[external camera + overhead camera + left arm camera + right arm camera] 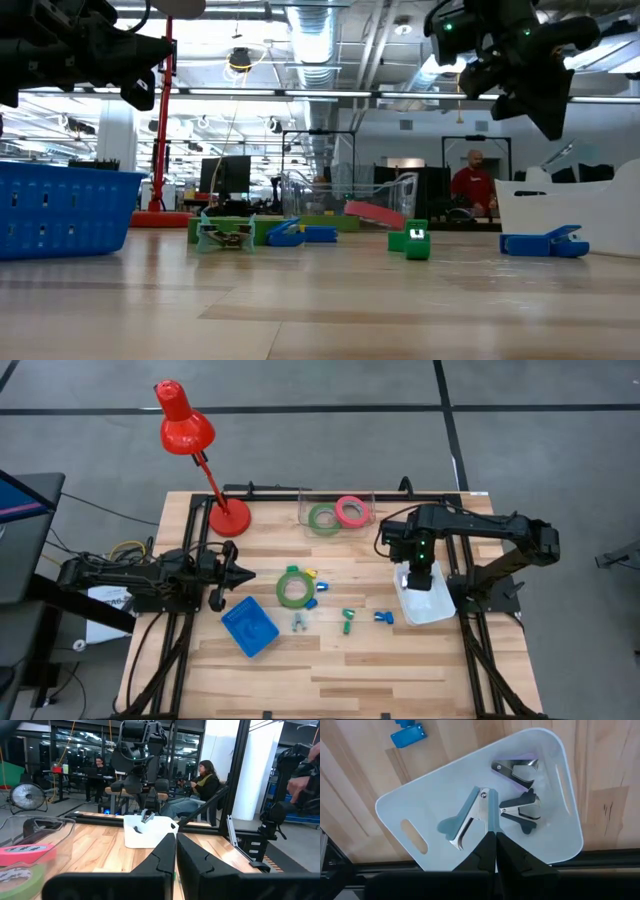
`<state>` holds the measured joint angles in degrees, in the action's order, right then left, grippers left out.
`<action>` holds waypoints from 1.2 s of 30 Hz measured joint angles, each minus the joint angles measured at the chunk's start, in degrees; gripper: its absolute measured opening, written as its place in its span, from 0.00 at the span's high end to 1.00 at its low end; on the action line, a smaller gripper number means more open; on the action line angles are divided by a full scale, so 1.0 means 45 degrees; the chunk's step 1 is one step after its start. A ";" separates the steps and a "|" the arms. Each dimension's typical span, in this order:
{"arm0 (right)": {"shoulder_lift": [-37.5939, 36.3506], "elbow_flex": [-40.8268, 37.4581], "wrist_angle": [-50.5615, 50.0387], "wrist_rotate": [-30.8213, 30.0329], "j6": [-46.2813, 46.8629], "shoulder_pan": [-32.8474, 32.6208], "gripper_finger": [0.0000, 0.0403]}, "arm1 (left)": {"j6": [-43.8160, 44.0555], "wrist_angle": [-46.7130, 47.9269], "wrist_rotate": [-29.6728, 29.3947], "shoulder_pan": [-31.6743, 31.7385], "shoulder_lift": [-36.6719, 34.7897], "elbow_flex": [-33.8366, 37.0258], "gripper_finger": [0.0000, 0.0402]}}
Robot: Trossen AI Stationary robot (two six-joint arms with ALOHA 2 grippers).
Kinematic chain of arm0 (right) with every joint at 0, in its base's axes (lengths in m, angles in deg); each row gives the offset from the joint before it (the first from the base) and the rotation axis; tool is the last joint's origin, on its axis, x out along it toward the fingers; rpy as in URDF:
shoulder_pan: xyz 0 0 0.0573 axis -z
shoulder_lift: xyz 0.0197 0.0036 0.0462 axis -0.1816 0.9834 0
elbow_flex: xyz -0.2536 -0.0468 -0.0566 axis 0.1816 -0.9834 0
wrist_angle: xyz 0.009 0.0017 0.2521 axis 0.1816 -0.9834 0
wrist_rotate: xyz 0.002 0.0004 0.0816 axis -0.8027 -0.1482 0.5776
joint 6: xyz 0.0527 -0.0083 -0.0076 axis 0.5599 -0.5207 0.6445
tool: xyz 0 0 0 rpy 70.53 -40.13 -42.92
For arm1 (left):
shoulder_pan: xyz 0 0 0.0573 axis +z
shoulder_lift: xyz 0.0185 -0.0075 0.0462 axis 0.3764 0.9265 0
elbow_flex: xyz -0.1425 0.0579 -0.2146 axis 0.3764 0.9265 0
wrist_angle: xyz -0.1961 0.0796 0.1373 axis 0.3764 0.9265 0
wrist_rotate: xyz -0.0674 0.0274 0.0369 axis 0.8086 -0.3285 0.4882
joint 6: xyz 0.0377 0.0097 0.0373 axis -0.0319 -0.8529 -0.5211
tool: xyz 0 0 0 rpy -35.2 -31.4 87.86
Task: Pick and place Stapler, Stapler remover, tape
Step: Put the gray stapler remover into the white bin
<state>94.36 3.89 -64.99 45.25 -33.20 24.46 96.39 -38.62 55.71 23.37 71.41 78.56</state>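
My right gripper [420, 573] is shut and points down above the white bin [437, 610] at the right, clear of it in the low view [552, 122]. In the bin lie two staple removers, black [522, 810] and purple [516, 769]; my right gripper holds a blue-grey one above them. One green tape ring [294, 588] lies flat on the table's middle. Another green ring [322, 518] and a pink one [351, 510] lie in a clear container at the far edge. Small staplers, blue [383, 617] and green [347, 621], lie near the bin. My left gripper [245, 573] waits shut at the left.
A blue basket [249, 628] sits near the left arm, with a pale staple remover [299, 623] beside it. More small coloured pieces [311, 573] lie around the green ring. A red desk lamp [228, 517] stands at the far left. People sit beyond the table.
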 joint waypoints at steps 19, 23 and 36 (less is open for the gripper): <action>-0.0231 0.0002 -0.0505 0.0053 0.0584 -0.2745 1.00 | 0.0000 0.0000 -0.0002 0.0000 -0.0002 0.0000 0.98; 0.0162 -0.0199 -0.0467 0.0051 0.0685 -0.2778 1.00 | 0.0000 0.0005 0.0000 0.0000 0.0000 0.0000 0.98; 0.2402 -0.0282 0.0072 0.0004 0.0511 -0.2749 1.00 | 0.0003 0.0005 -0.0002 0.0000 -0.0003 0.0000 0.98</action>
<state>105.17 2.62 -64.67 45.27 -30.90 12.09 96.40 -38.60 55.70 23.37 71.40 78.56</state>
